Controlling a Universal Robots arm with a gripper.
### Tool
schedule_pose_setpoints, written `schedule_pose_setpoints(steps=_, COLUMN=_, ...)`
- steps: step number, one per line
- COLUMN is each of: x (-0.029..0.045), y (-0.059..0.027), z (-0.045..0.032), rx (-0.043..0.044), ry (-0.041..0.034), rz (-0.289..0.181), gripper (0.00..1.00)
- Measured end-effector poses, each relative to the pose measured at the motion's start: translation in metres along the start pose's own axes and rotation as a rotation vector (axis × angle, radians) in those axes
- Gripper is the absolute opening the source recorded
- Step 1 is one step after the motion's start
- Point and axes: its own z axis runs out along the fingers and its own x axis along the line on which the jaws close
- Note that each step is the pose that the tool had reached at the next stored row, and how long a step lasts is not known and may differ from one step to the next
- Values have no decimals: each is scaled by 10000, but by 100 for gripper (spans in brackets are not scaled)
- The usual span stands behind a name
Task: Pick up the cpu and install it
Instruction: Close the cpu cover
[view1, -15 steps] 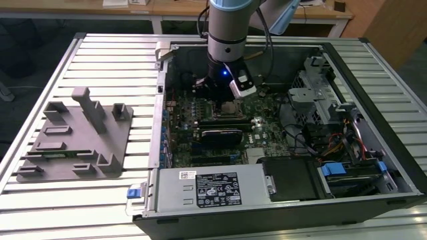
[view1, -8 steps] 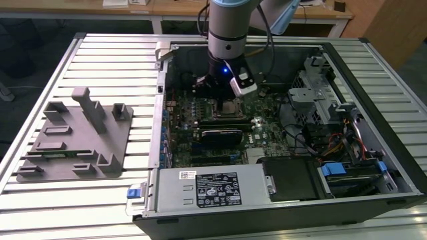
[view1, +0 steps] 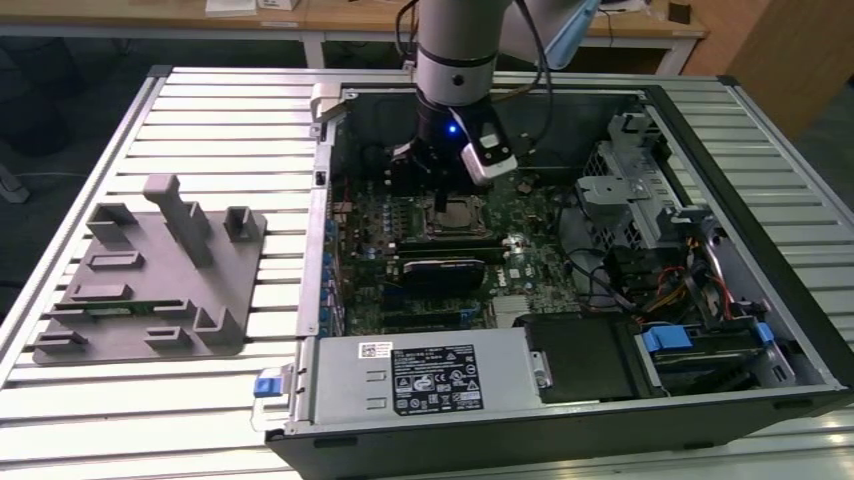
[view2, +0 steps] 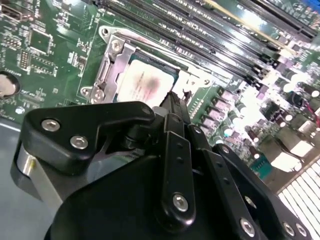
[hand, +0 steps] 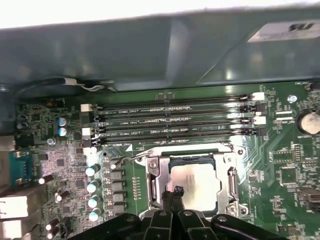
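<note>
status: the cpu (hand: 196, 186) lies inside the socket frame (hand: 156, 176) on the motherboard (hand: 285, 150), within the open computer case (view1: 747, 160) on the bench (view1: 80, 420). in both wrist views its silvery top looks flat and square to the frame. the memory slots (hand: 170, 120) run just beside the socket, between it and the case wall. a grey holder block (view1: 147, 290) sits on the bench beside the case, at the exterior view's left.

tool state: the tool (hand: 175, 191) stands over one edge of the cpu. it is narrow, with the fingertips close together and nothing seen between them. whether the tips touch the chip cannot be told. in the exterior view the tool (view1: 439, 200) hangs straight down into the far half of the case.

step in hand, as judged: seating the cpu in the socket.

procedure notes:
- hold the tool axis vertical and apply no side load, since a dragged chip is likely to damage the socket contacts.
- apply no downward force; the chip should rest by its own weight.
- confirm that all four edges sit level with the frame. a raised corner suggests misalignment.
- hold the tool clear of the frame's metal parts.
</note>
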Motion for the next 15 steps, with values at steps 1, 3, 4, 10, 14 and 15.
schedule_pose_setpoints(steps=1, x=0, y=0, z=-24, rx=-1, ry=-2, rz=0, gripper=11)
schedule_pose_setpoints(steps=3, x=0, y=0, z=-71, rx=0, ry=-4, rz=0, gripper=11)
schedule_pose_setpoints(steps=4, x=0, y=0, z=-94, rx=-1, ry=-4, rz=0, gripper=11)
schedule_pose_setpoints(steps=10, x=0, y=0, z=-137, rx=-3, ry=-8, rz=0, gripper=11)
schedule_pose_setpoints(steps=14, x=-7, y=1, z=-138, rx=0, ry=-9, rz=0, gripper=11)
schedule_pose_setpoints(steps=15, x=-18, y=2, z=-138, rx=0, ry=-9, rz=0, gripper=11)
